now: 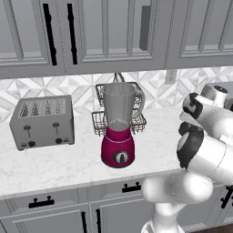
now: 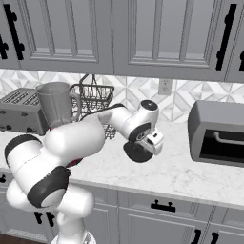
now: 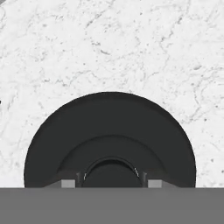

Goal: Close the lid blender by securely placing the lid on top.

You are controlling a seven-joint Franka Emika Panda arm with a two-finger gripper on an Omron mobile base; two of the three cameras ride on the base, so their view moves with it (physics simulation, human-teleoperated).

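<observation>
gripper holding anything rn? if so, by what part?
Looks like the lid: the gripper sits over its raised centre knob, fingertips either side. They seem to clamp it. The blender jar is uncapped.

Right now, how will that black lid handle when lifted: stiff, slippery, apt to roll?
The lid looks like a rigid moulded disc with a raised centre knob, so probably stiff and light. It seems to be held tilted, up off the marble counter, so unlikely to roll. Its smooth finish may slip between the end effector fingers.
</observation>
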